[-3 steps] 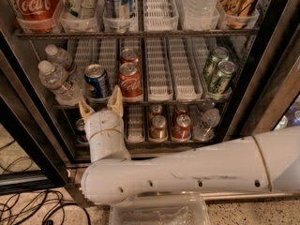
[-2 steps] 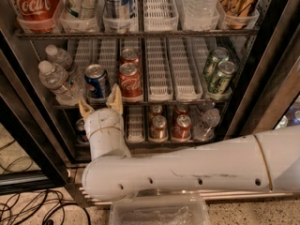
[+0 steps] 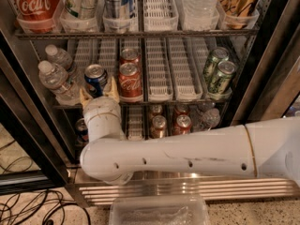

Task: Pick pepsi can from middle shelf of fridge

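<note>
The blue pepsi can [image 3: 95,78] with a silver top stands at the front left of the middle shelf [image 3: 161,81], a wire rack with white slotted lane trays inside the fridge [image 3: 262,46]. My gripper [image 3: 99,91] is at the shelf's front edge, just below and in front of the can. Its two tan fingertips [image 3: 112,87] stand apart, one on each side of the can's lower part, and are open. The white arm reaches in from the right.
Two red Coca-Cola cans [image 3: 130,78] stand right next to the pepsi can. Water bottles [image 3: 57,77] lie to its left. Green cans [image 3: 219,71] sit at the right. Tubs with drinks [image 3: 117,6] fill the rack above; cans [image 3: 159,123] sit below. Cables [image 3: 28,205] lie on the floor.
The gripper has moved forward toward the pepsi can. The cans have not moved.
</note>
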Robot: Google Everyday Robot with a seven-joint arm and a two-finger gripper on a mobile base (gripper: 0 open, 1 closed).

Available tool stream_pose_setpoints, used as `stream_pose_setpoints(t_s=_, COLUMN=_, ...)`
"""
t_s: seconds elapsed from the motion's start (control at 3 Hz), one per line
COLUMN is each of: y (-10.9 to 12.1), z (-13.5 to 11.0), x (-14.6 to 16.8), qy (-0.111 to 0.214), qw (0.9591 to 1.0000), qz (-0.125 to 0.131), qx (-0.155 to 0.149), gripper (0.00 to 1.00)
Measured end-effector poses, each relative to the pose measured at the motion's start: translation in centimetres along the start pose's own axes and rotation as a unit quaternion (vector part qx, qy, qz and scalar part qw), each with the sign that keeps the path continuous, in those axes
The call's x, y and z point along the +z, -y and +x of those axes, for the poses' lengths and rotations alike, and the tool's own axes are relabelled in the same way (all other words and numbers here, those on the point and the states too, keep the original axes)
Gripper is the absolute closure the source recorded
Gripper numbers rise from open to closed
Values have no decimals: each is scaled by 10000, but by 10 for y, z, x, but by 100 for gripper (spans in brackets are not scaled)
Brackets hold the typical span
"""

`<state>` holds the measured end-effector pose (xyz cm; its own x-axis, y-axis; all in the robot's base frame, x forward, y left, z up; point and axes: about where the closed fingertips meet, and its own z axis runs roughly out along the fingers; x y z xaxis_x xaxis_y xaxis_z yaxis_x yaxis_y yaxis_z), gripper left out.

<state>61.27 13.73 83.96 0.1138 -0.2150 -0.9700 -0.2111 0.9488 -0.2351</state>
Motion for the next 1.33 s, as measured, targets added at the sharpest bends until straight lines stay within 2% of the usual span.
stream_pose_setpoints(t_s=0.67, y=1, z=-3, x=12, qy=46, qw=9999, qz=50, qx=95, gripper=37)
stream_pose_setpoints(t_s=1.0, y=2, z=-3, x=14, qy=54, qw=9999, qz=58, qx=126, gripper=56)
stream_pose_setpoints(t_s=1.33, y=5, z=-2, x=16, qy=38, qw=9997, qz=55, qx=222, gripper=79)
